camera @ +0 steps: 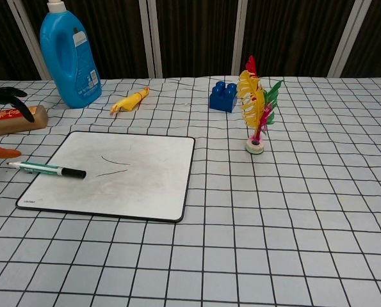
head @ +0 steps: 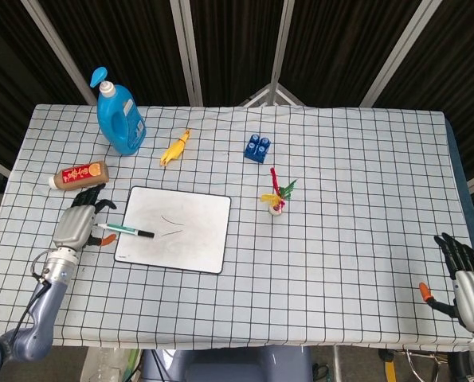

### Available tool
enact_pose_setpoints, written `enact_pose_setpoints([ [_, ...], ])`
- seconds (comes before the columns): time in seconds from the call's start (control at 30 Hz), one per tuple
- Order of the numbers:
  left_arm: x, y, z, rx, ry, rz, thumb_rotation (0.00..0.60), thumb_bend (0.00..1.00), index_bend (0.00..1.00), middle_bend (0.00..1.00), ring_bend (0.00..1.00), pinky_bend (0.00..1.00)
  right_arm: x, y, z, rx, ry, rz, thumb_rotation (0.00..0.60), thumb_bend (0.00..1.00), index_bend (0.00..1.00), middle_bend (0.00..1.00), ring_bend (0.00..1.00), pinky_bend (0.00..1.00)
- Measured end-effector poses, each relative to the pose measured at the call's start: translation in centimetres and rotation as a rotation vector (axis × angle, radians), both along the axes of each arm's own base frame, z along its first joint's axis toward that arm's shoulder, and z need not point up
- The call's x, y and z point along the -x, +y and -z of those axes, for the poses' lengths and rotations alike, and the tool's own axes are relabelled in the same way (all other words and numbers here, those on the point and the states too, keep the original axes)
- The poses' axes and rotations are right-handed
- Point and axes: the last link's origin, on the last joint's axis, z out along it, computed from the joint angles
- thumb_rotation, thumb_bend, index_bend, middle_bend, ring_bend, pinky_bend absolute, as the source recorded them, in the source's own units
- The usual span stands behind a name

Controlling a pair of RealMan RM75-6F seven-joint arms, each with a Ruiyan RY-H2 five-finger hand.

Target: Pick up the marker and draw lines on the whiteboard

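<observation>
The whiteboard (head: 190, 247) (camera: 145, 192) lies flat on the checked cloth with two short dark lines near its middle. A green marker (head: 125, 231) (camera: 46, 169) with a black tip lies across the board's left edge, tip over the board. My left hand (head: 76, 226) sits just left of the marker's tail, fingers spread, holding nothing; in the chest view only its dark fingertips (camera: 4, 96) and an orange thumb tip show at the left edge. My right hand (head: 462, 274) hangs off the table's near right corner, fingers spread and empty.
A blue detergent bottle (head: 119, 114) stands at the back left, a brown bottle (head: 79, 175) lies just behind my left hand. A yellow toy (head: 174, 148), a blue brick (head: 257, 147) and a feathered shuttlecock (head: 276, 196) sit behind and right of the board.
</observation>
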Motion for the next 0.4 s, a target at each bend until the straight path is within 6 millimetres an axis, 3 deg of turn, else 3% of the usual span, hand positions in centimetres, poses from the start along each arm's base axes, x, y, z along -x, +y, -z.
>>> enact_pose_setpoints([
  [0.1, -0.1, -1.8, -1.6, -0.034, -0.007, 0.034, 0.6, 0.18, 0.04, 0.0, 0.0, 0.0, 0.0, 0.0, 0.0, -0.003, 0.005, -0.003, 0.6, 0.35, 0.0, 0.0, 0.0, 0.0],
  [0.4, 2.2, -9.0, -6.1, -0.093, 0.053, 0.015, 0.6, 0.16, 0.0, 0.0, 0.0, 0.0, -0.1, 0.2, 0.0, -0.014, 0.034, -0.022, 0.6, 0.35, 0.0, 0.0, 0.0, 0.0],
])
